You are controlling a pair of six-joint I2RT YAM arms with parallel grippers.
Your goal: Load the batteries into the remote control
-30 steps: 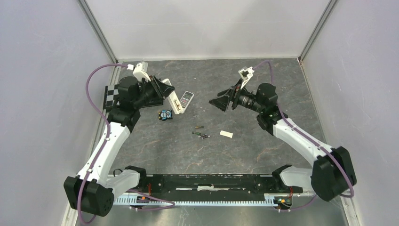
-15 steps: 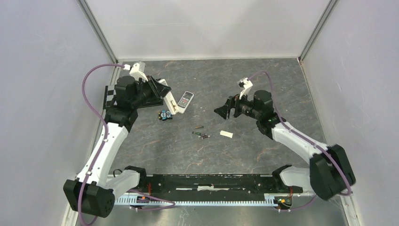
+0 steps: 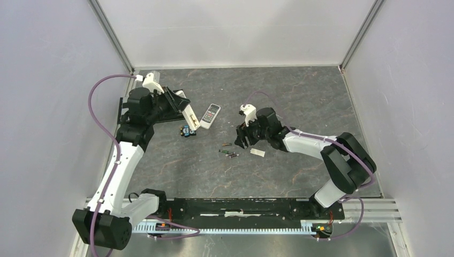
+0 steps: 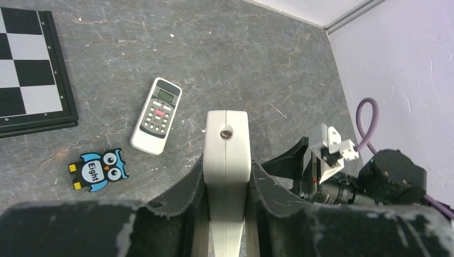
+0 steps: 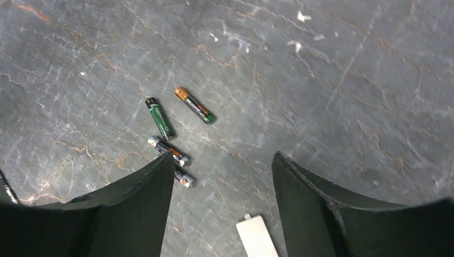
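Dropping low since half a second ago, the right gripper (image 3: 242, 136) now hangs just beside the batteries (image 3: 229, 153), where before it stood much higher. The left gripper (image 3: 181, 107) has shifted only a little. The batteries, the small white lid (image 3: 257, 153), the second remote (image 3: 212, 113) and the owl sticker (image 3: 186, 130) lie where they lay before.

Seen from the right wrist, the batteries (image 5: 168, 151) lie loose on the dark stone table (image 5: 332, 80). Two sit apart ahead of the fingers, and two more sit close to the left finger (image 5: 134, 198), the nearest partly hidden behind its tip. None lies between the fingers, which are spread wide and grasp nothing. The white lid (image 5: 257, 238) shows at the bottom edge between them.

The right arm reaches across the table with its forearm stretched low and its wrist tipped down at the table.

The left arm is raised at the far left, and its fingers (image 4: 193, 187) are clamped on both sides of the white remote (image 4: 227, 160), which points out over the table. Beyond it lie the second remote (image 4: 157, 115), the owl sticker (image 4: 98, 169) and a checkerboard (image 4: 29, 91).
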